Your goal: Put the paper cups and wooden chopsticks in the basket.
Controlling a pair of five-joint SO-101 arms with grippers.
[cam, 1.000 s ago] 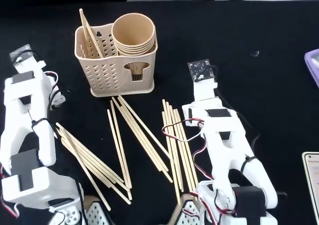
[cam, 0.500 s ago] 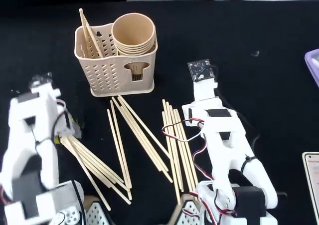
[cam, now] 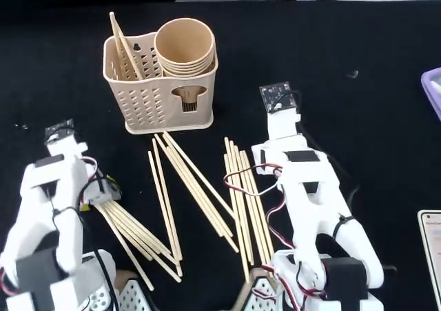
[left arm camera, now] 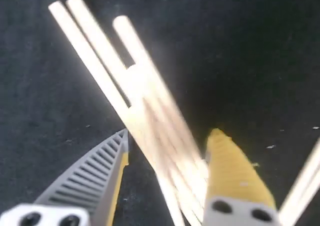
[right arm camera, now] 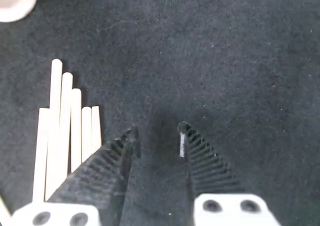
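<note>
Left gripper: jaws spread, straddling left chopstick bundle; nothing clamped.
Basket ahead of it: paper cups nested inside, few chopsticks leaning in side compartment. Cups judged done.
Remaining: pale, thin, straight sticks loose on table.
- Middle bundle.
- Right bundle just beside right gripper, which is parted and empty.

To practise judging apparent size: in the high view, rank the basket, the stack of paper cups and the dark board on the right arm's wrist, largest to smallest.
1. basket, clearly largest.
2. stack of paper cups, standing in the basket; it rises nearer the camera, which may flatter it.
3. dark board, clearly smallest.
</note>
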